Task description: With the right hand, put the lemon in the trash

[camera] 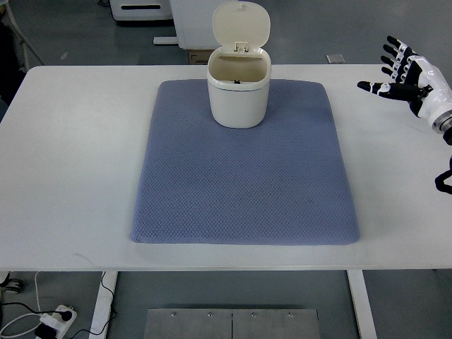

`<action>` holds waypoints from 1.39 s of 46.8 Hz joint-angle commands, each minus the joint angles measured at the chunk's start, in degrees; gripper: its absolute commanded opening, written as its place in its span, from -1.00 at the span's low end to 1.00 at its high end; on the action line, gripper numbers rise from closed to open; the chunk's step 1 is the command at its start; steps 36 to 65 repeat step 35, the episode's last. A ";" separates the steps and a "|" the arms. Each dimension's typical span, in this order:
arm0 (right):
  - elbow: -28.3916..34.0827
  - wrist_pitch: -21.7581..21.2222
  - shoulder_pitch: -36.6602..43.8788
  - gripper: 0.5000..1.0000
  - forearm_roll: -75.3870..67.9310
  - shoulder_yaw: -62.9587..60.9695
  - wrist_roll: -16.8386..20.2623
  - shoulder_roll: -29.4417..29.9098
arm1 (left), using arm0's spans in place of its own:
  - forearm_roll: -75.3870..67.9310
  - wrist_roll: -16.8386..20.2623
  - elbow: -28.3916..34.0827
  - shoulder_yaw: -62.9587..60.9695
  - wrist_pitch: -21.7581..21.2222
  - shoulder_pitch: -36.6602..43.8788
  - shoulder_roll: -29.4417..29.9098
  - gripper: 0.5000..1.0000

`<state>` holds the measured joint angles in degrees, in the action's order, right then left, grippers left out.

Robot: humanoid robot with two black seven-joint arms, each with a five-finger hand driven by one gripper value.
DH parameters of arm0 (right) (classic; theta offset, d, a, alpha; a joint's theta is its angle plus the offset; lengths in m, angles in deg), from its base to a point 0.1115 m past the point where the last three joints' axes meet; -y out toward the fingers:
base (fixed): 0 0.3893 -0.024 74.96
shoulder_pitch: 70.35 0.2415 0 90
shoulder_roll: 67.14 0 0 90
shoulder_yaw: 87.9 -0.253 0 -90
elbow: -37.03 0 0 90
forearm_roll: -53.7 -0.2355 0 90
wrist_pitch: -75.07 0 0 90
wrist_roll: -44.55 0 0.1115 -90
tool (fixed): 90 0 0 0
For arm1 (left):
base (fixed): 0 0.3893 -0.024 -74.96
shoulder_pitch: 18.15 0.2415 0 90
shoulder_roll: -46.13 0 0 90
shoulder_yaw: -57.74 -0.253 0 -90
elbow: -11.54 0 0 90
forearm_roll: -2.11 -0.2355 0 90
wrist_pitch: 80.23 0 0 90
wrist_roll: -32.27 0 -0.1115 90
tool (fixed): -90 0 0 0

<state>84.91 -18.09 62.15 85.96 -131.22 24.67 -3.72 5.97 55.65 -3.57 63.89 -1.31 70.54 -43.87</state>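
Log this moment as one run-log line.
right hand: open, empty, table's right edge | bin: lid up, on mat | lemon: not visible

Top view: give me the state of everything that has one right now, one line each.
Trash bin: upright on the mat, lid flipped open.
Right hand: fingers spread, empty, above the table's right edge.
Mat: flat, nothing on it but the bin.
Lemon: not visible.
Left hand: out of view.

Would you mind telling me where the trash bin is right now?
In the top view, the trash bin stands lid-open at the far middle edge of the blue mat, well left of the right robot hand.
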 commanded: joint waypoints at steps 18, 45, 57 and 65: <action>0.02 0.52 -6.98 1.00 -2.29 -11.87 1.16 7.94 | 0.00 0.00 0.00 0.00 0.00 -0.01 0.00 1.00; 0.02 0.52 -10.41 1.00 -2.46 -14.33 0.72 13.83 | 0.00 0.00 0.00 0.00 0.00 -0.01 0.00 1.00; 0.02 0.52 -10.41 1.00 -2.46 -14.33 0.72 13.83 | 0.00 0.00 0.00 0.00 0.00 -0.01 0.00 1.00; 0.02 0.52 -10.41 1.00 -2.46 -14.33 0.72 13.83 | 0.00 0.00 0.00 0.00 0.00 -0.01 0.00 1.00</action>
